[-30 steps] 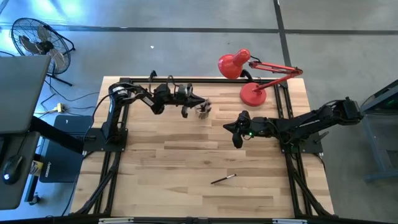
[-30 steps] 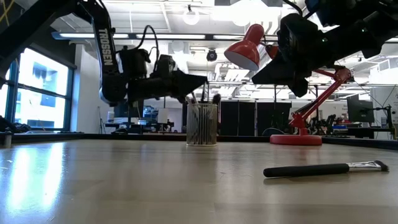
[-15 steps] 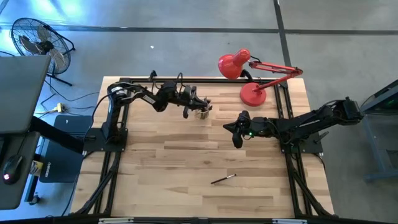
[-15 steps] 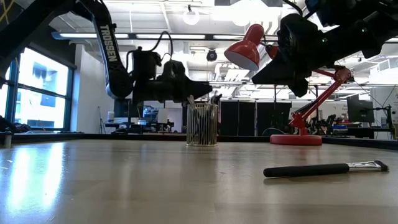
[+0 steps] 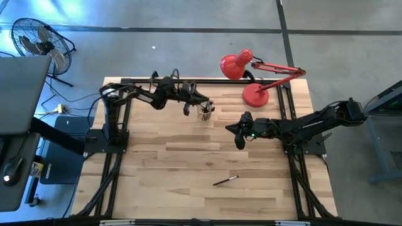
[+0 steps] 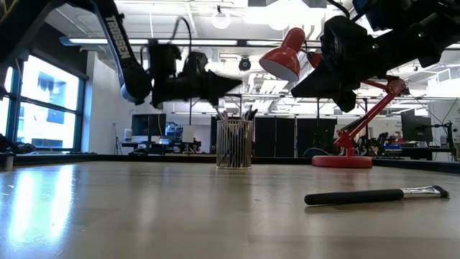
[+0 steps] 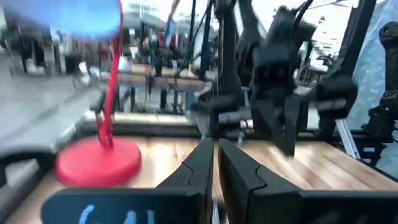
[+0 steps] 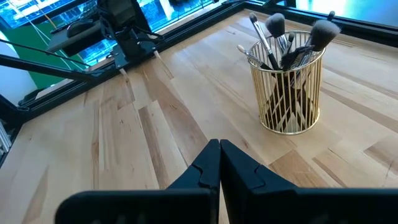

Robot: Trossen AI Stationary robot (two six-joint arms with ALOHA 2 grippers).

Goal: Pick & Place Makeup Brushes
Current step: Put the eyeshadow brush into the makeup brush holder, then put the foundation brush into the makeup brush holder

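Observation:
A gold wire cup [image 5: 205, 113] [image 6: 234, 142] [image 8: 289, 81] stands on the table's far half. It holds several makeup brushes, bristles up. One more makeup brush [image 5: 226, 181] [image 6: 374, 195] lies flat on the near half of the table. My left gripper [image 5: 202, 102] [image 6: 236, 84] [image 7: 215, 163] hovers level just above the cup's rim, its fingers close together with nothing between them. To the right of the cup, my right gripper [image 5: 239, 142] [image 8: 219, 148] hangs shut and empty above the table.
A red desk lamp [image 5: 254, 94] [image 6: 341, 160] [image 7: 96, 162] stands at the far right, behind the cup. Bare wood stretches between the cup and the lying brush. A black frame [image 5: 188, 80] runs along the table's edges.
My left gripper has risen from beside the brush tips to clear above the cup's rim, tipping its fingers slightly upward. The cup has stayed in place, but its brushes have shifted.

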